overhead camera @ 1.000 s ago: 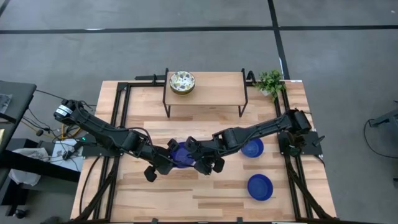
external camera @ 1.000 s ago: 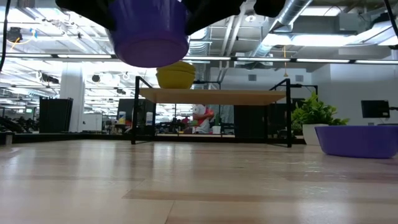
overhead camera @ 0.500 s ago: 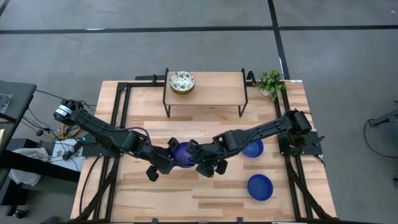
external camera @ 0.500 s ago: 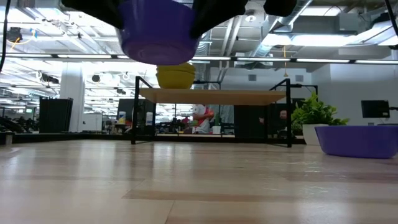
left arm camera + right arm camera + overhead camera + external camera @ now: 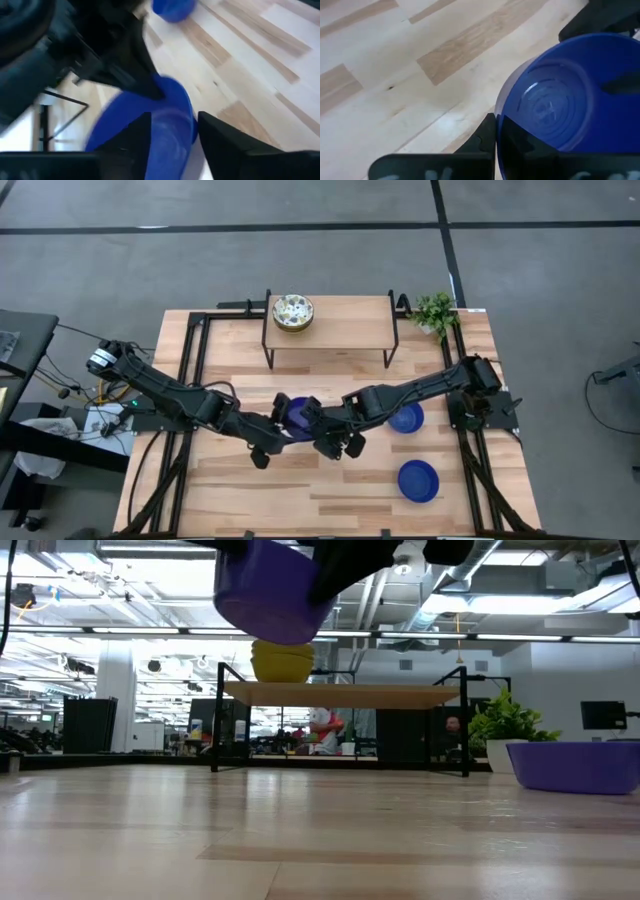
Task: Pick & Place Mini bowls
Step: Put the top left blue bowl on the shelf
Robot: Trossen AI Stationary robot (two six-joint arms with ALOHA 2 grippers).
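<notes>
Glossy round blue mini bowl [image 5: 293,418], raised in front of the wooden shelf [image 5: 340,320], is pinched at the rim by right gripper as left gripper [image 5: 279,432] lets go; slick, rigid, likely breakable.

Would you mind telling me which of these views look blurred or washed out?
Left wrist view: the glossy blue bowl and dark arm parts are motion-smeared. Low view: bright ceiling lights behind, so the raised bowl reads purple. High view: evenly lit, sharp.

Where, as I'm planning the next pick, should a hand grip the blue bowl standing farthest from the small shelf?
Grip the rim of the blue bowl from straight above, one finger inside and one outside: it sits upright, mouth up, with bare table all round it.
</notes>
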